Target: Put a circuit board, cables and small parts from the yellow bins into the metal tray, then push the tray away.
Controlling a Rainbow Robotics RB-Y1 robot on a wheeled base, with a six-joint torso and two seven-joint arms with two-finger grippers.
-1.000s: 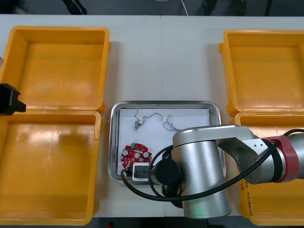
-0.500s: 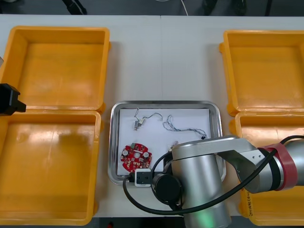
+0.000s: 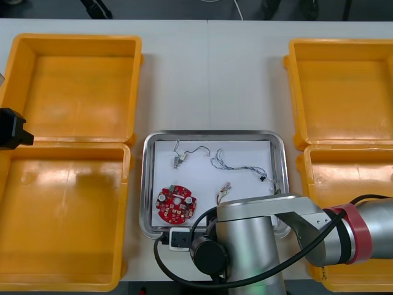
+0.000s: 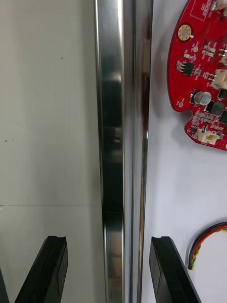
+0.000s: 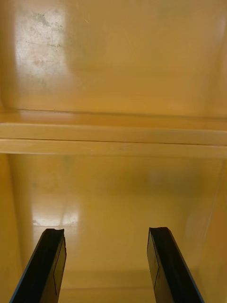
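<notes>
The metal tray (image 3: 149,184), white inside, lies between the yellow bins. It holds a round red circuit board (image 3: 176,204), a thin cable with a small metal part (image 3: 178,161), a twisted cable (image 3: 242,167) and a red and yellow cable (image 3: 224,190). My right arm (image 3: 252,246) covers the tray's near edge. In the right wrist view my right gripper (image 4: 109,246) is open, its fingers standing either side of the tray's rim (image 4: 118,142), with the board (image 4: 203,94) and the red and yellow cable (image 4: 208,236) inside the rim. My left gripper (image 5: 106,236) is open over a yellow bin (image 5: 113,199).
Two yellow bins (image 3: 73,86) (image 3: 61,215) stand left of the tray and two (image 3: 344,86) (image 3: 350,184) on the right, all showing bare floors. My left arm (image 3: 12,129) is parked at the table's left edge. Bare table (image 3: 209,74) stretches beyond the tray.
My right arm has drawn back toward the table's near edge, uncovering the red and yellow cable. The tray and the left arm have not moved.
</notes>
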